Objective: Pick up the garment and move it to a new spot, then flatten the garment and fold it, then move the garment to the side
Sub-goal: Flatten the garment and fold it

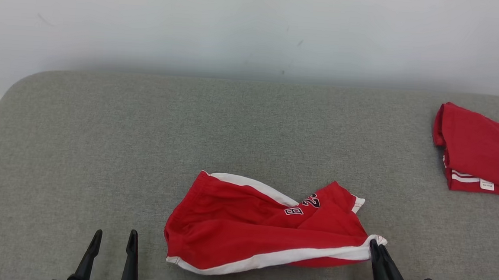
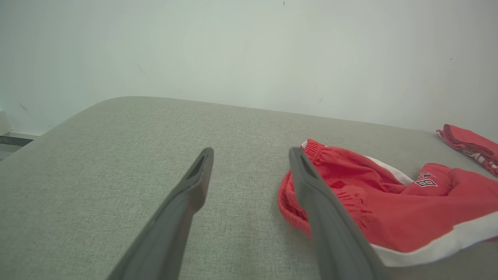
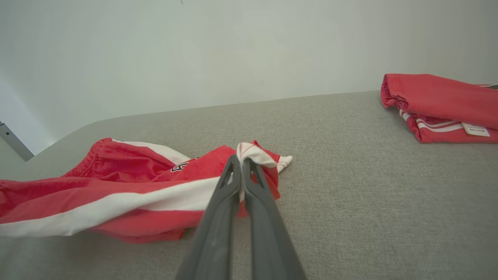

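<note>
So the red shorts (image 1: 261, 227) with the white side stripe were lying crumpled near the front middle of the grey cloth-covered table (image 1: 101, 148). The waistband end was toward the robot's left and the leg ends toward its right, with some dark number print showing on the bunched-up leg. The right gripper (image 1: 377, 247) had its two fingers pressed together on the white hem corner at the right end of the shorts, and in the right wrist view that corner was lifted a bit off the table between the tips. The left gripper (image 1: 114, 235) was spread wide with nothing in it. It sat low over bare table just left of the waistband, not touching the cloth. Well apart at the far right edge there was a second red garment (image 1: 478, 149), folded, with a small white label on it. A plain pale wall (image 1: 256, 28) stood behind the table.
</note>
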`<state>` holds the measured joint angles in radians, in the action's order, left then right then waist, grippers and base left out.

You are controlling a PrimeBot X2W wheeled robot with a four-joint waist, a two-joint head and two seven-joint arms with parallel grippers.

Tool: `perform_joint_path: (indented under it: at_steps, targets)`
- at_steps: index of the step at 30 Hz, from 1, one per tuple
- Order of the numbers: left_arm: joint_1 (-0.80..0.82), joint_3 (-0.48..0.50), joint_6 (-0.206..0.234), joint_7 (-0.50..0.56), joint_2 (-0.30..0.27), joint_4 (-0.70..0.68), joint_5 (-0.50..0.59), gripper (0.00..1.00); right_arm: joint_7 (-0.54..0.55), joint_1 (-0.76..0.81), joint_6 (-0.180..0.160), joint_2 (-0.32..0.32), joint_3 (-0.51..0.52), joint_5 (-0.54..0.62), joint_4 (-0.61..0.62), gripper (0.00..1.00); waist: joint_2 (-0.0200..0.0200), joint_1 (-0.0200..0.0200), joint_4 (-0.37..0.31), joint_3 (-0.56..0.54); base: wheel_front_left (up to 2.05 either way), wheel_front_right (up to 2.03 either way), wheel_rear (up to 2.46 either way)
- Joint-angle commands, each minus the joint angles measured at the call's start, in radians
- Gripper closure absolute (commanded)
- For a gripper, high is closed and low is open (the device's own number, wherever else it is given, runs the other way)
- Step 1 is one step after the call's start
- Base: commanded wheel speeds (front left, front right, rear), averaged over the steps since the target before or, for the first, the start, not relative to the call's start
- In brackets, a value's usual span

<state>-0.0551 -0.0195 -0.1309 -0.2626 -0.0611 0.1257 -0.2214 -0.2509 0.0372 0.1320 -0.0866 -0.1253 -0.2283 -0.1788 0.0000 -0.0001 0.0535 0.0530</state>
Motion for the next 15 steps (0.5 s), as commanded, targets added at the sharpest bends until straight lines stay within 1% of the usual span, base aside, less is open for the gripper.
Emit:
perform_joint_path:
  at_steps: [1,9,15]
  targets:
    - [0.012,0.003,0.001,-0.003,-0.002,-0.002,0.006,0.00,-0.002,0.020,-0.003,0.008,-0.002,0.001,0.003,0.00,0.0000,0.0001,-0.013,0.003,0.00,0.00,0.00]
    - [0.006,0.013,0.001,-0.003,-0.011,-0.002,0.010,0.00,-0.009,0.035,-0.003,0.024,0.031,0.017,0.037,0.00,0.0000,0.0001,-0.040,-0.007,0.00,0.00,0.00]
    - [-0.003,0.016,0.001,-0.003,-0.012,0.000,0.011,0.00,-0.012,0.039,-0.003,0.002,0.065,0.030,0.072,0.00,0.0000,0.0001,-0.042,-0.028,0.00,0.00,0.00]
